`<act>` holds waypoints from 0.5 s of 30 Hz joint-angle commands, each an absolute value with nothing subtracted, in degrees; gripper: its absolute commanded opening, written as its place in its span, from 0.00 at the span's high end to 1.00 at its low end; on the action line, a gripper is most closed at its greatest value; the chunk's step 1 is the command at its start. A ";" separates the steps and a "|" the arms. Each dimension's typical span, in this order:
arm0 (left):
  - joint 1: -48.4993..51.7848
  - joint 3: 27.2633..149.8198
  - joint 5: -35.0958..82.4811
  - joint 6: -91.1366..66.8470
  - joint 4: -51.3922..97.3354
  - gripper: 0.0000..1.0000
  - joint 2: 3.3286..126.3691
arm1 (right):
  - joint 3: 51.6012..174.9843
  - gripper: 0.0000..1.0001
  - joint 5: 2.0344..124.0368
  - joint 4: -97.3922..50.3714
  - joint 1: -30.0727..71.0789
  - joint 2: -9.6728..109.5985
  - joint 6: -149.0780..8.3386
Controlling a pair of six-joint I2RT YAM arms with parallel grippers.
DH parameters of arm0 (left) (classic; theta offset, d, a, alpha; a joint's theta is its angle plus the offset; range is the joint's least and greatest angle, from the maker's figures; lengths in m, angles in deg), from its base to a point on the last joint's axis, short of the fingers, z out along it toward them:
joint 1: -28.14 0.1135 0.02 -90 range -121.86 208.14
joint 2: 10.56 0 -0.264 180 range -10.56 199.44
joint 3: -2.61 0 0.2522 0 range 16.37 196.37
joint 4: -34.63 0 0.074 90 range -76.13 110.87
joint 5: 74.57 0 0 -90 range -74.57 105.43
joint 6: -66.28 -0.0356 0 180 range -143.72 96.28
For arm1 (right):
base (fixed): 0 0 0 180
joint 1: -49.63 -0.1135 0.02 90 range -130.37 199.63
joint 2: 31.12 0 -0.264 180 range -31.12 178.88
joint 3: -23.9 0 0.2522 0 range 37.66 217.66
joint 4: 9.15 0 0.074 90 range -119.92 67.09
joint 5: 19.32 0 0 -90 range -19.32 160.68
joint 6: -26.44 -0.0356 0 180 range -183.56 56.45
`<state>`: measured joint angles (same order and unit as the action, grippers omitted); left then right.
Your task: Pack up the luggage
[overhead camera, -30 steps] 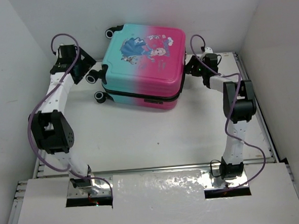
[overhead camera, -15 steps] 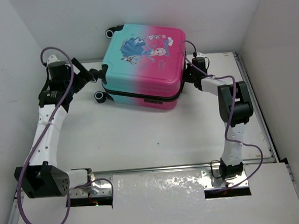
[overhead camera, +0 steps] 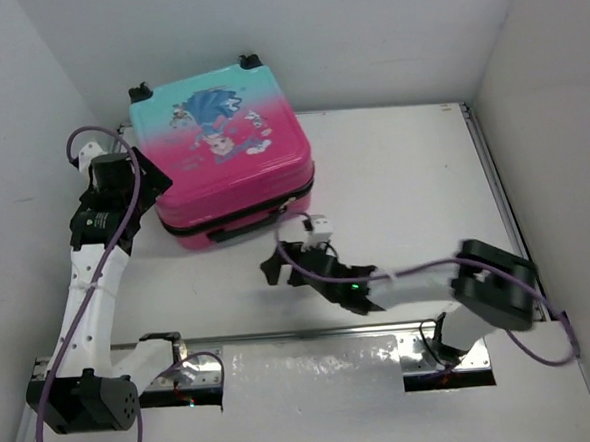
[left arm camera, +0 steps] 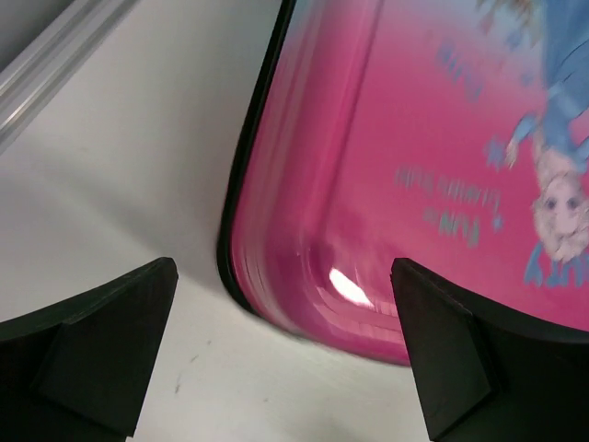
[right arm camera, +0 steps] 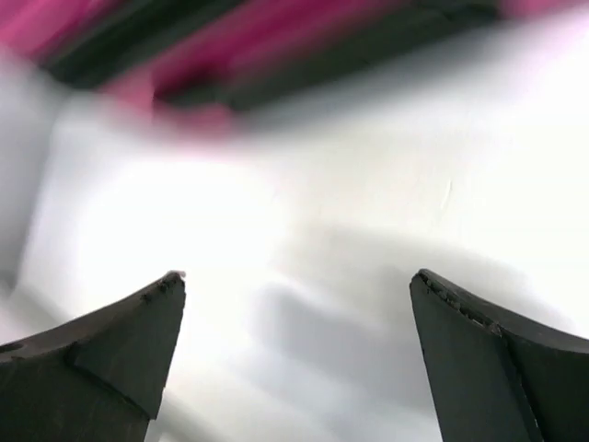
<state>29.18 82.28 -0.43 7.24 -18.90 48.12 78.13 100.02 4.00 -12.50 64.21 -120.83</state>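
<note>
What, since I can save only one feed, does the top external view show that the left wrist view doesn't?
Only top: the whole closed suitcase with its wheels, and the right tool open over the table, apart from the suitcase. Only left wrist: a close look at its pink corner and print. Both: suitcase, table, open left tool.

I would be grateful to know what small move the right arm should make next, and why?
Probably ease the right gripper forward to the dark seam on the near side of the luggage. The luggage lies closed, so nothing can go in yet, and the gripper is open over bare table, short of that seam.
</note>
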 commanded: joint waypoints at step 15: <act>31.92 70.61 5.66 16.53 -13.59 0.00 45.44 | 82.99 0.23 86.60 -5.89 2.35 54.38 -83.42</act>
<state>32.31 73.76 0.21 14.60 -15.27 49.89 77.95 94.21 -6.51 2.47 48.63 -90.28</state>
